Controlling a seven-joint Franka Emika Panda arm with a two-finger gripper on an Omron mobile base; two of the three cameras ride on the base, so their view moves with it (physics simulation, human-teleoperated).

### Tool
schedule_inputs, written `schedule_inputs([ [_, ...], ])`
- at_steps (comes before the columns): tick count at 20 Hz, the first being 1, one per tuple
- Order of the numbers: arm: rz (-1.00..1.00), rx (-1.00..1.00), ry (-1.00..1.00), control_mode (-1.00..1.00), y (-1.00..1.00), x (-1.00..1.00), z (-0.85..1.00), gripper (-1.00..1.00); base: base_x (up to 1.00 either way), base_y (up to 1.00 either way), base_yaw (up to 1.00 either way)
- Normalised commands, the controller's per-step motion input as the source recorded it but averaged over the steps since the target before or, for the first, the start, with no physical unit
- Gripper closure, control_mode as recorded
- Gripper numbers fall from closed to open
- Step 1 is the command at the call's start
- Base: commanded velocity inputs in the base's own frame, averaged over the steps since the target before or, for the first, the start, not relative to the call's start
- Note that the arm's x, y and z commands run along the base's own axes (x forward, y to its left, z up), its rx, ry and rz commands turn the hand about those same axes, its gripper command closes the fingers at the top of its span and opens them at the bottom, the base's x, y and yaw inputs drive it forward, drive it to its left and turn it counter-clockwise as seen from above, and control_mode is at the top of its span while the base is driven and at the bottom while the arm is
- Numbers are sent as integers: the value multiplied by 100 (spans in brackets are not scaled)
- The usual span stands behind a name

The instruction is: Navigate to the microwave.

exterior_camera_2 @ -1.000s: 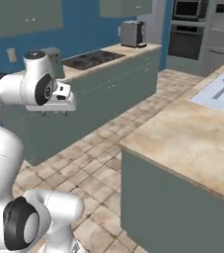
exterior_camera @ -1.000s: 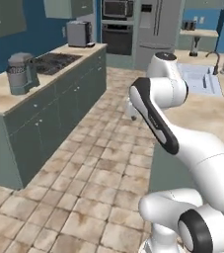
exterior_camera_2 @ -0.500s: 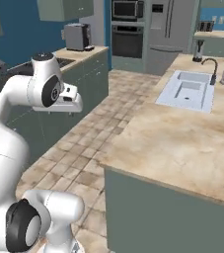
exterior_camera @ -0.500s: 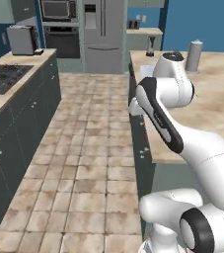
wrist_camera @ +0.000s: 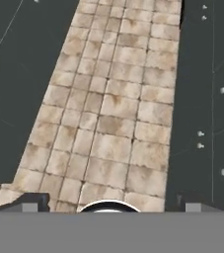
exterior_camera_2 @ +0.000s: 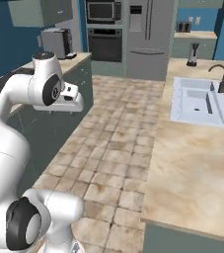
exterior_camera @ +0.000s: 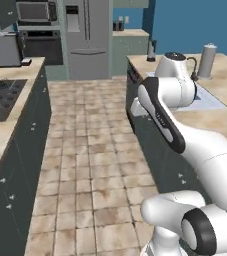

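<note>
- Microwave (exterior_camera: 35,11) located at far end of the aisle, top left in left base view, built in above the wall oven (exterior_camera: 42,46); in right base view, microwave (exterior_camera_2: 103,11) at top centre, left of the fridge (exterior_camera_2: 148,37).
- Fridge (exterior_camera: 87,37) set just right of the oven column, silver-grey, two doors.
- Toaster-like grey box (exterior_camera: 5,49) standing on far end of left bench (exterior_camera: 15,75), well below and left of the microwave.
- Cooktop (exterior_camera: 0,92) set into left bench, nearer than the grey box.
- Tiled floor (exterior_camera: 92,150) running straight between the two benches toward the fridge.
- Right bench (exterior_camera_2: 192,163) carrying a sink (exterior_camera_2: 200,101) with a dark tap (exterior_camera_2: 221,76) at its far right edge.
- Tall grey cylinder (exterior_camera: 206,61) upright on right bench beside the sink.
- Arm folded above the aisle, hand held level over the floor, well apart from the microwave.
- Pincer (wrist_camera: 108,205) pointed down at floor tiles in hand view; fingertips (wrist_camera: 32,203) seen far apart at the bottom corners, so spread wide and released, nothing between them.
- Dark cabinet fronts (wrist_camera: 207,99) with small knobs flanking the floor strip on both sides in hand view.
</note>
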Motion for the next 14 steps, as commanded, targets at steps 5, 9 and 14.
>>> schedule_inputs([
  [5, 0, 0, 0, 100, 0, 0, 0, -100, 100, 93, -38],
  [9, 0, 0, 0, 100, 0, 0, 0, -100, 100, 75, -39],
  [14, 0, 0, 0, 100, 0, 0, 0, -100, 100, 34, -24],
])
